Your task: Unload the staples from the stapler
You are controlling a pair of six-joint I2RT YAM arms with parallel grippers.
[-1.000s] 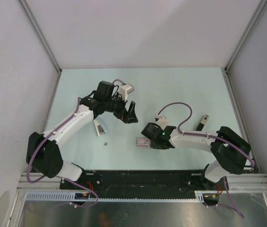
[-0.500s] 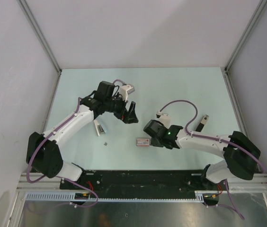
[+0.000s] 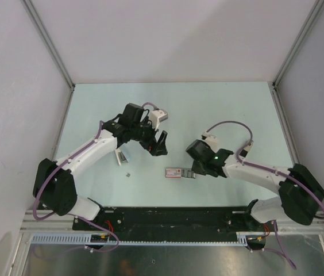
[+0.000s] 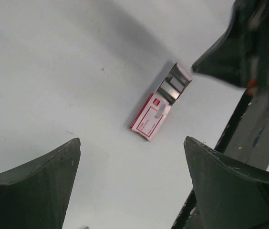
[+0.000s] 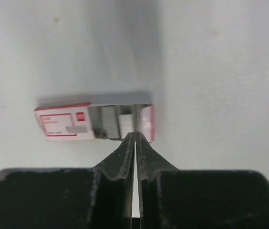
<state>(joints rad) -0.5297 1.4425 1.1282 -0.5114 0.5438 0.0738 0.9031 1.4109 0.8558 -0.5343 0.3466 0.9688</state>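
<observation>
The staple box is a small flat red-and-pink piece lying near the table's front edge. Its pale grey ribbed section [image 5: 118, 123] faces right. My right gripper [image 3: 192, 172] is shut, its fingertips pressed together at the near edge of that ribbed section, with nothing visible between them [image 5: 134, 136]. My left gripper [image 3: 159, 144] hangs open above the table behind and left of the staple box, its fingers wide apart [image 4: 132, 140] and empty. A short pale object lies on the table beside the left forearm.
A black stick with a silver tip [image 3: 246, 149] lies behind the right arm. A tiny dark speck [image 3: 127, 174] sits left of the staple box. The black base rail [image 3: 168, 217] runs along the near edge. Grey walls enclose the table.
My right gripper has closed, and its arm has swung out to the right while the fingertips stay at the staple box. The left gripper has shifted slightly nearer. The staple box has not moved.
</observation>
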